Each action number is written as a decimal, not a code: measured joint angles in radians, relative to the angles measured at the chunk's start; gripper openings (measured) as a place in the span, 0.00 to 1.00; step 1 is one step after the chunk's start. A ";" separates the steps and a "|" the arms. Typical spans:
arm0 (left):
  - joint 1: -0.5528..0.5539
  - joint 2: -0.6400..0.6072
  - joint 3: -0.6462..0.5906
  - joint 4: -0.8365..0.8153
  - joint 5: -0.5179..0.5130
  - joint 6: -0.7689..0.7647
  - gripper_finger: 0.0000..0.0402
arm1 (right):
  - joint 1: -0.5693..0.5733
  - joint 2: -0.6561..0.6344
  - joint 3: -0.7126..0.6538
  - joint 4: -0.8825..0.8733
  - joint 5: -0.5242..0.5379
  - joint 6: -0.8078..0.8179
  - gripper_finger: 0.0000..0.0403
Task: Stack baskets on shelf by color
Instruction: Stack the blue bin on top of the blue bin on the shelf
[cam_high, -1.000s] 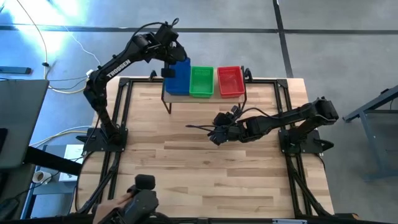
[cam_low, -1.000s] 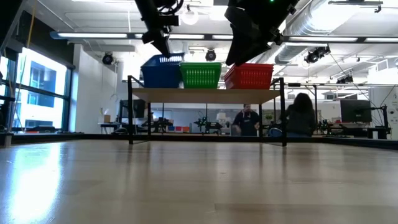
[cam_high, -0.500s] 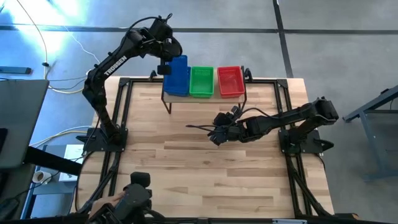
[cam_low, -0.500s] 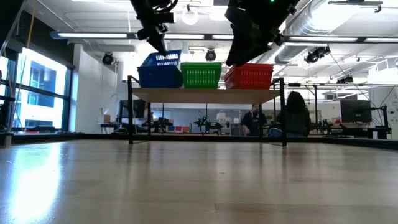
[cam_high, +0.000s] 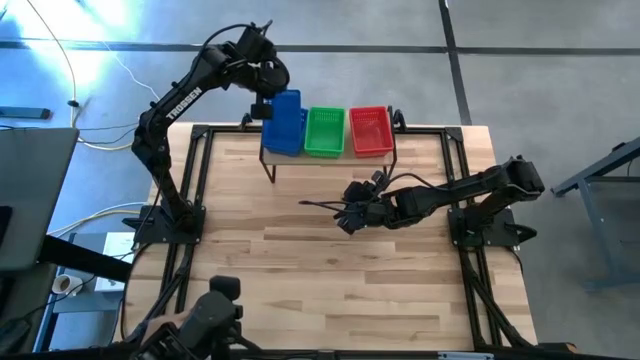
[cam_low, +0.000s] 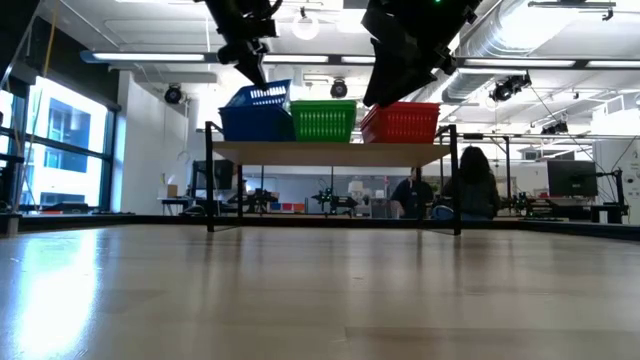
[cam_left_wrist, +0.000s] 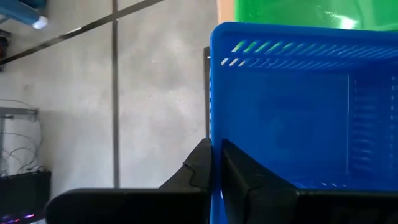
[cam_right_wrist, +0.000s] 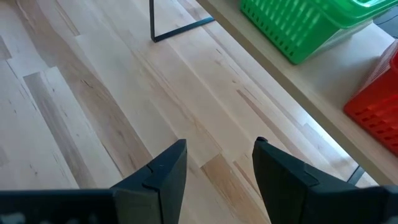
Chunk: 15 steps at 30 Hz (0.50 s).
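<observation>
1. While I watch from far off, I see three piles on the shelf (cam_high: 330, 156): blue (cam_high: 285, 122), green (cam_high: 323, 131) and red (cam_high: 370, 130). They sit side by side in a row.
2. No loose baskets lie on the table (cam_high: 330, 280) in front of the shelf, so I think the sorting is almost done. I cannot count how many are in each pile.
3. What is left, I think, is the blue pile at one end of the shelf. Its top basket sits crooked, tipped toward the outer end of the shelf, not flat like the green and red ones.
4. My left gripper (cam_left_wrist: 216, 163) is pinched tight on the rim of that top blue basket, above the shelf's end.
5. My right gripper (cam_right_wrist: 217, 168) hangs over the table in front of the shelf, fingers apart, holding nothing.
6. Each basket is a small plastic box with slotted sides, and every pile is one bright color.
</observation>
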 joint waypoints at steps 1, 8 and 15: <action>-0.001 0.000 0.000 -0.006 0.007 -0.004 0.01 | 0.000 0.000 0.000 0.000 0.000 0.000 0.42; -0.018 0.000 0.000 -0.061 0.019 -0.007 0.01 | 0.000 0.000 0.000 0.000 0.000 0.000 0.42; -0.024 0.000 0.000 -0.079 0.061 -0.007 0.01 | 0.000 0.000 0.000 0.000 0.000 0.000 0.42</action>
